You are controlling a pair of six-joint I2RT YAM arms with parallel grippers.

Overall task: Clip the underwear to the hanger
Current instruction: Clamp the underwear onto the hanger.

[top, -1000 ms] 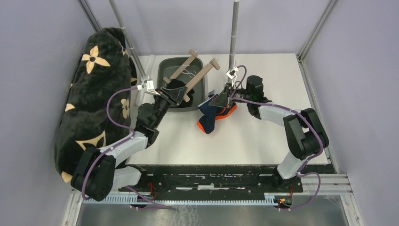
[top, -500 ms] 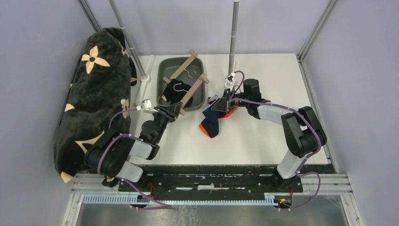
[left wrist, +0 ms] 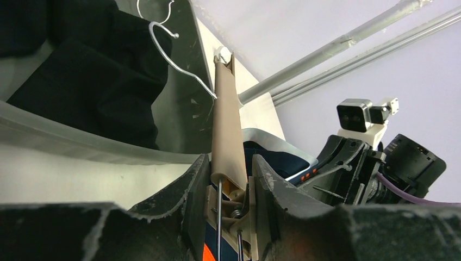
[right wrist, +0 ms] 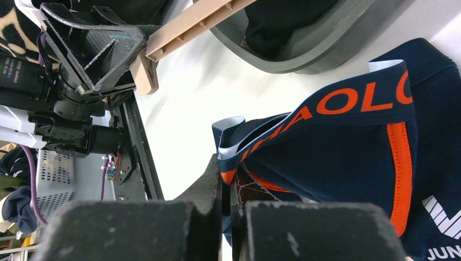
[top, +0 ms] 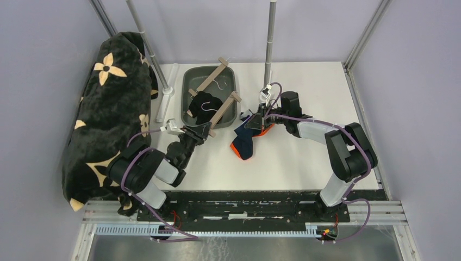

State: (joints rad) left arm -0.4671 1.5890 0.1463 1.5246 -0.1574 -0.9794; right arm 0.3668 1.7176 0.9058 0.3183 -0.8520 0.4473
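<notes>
A beige wooden clip hanger (top: 223,111) lies slanted over the grey bin's near right rim. My left gripper (top: 202,130) is shut on its near end, pressing the clip there; in the left wrist view the hanger's bar (left wrist: 227,130) runs away from between my left gripper's (left wrist: 228,185) jaws. The navy underwear (top: 244,142) with orange trim hangs from my right gripper (top: 254,120), just right of that clip. In the right wrist view my right gripper (right wrist: 227,190) is shut on the waistband corner of the underwear (right wrist: 348,152), and the hanger (right wrist: 190,24) ends a short way off.
The grey bin (top: 189,81) holds black clothes (top: 204,103), and a second wooden hanger (top: 213,76) rests across it. A black blanket with beige flowers (top: 108,109) fills the left side. Two upright poles (top: 269,38) (top: 144,38) stand on either side of the bin.
My left arm has pulled back toward the near edge, drawing the hanger's end out over the bin's rim. My right gripper has shifted slightly with the underwear.
</notes>
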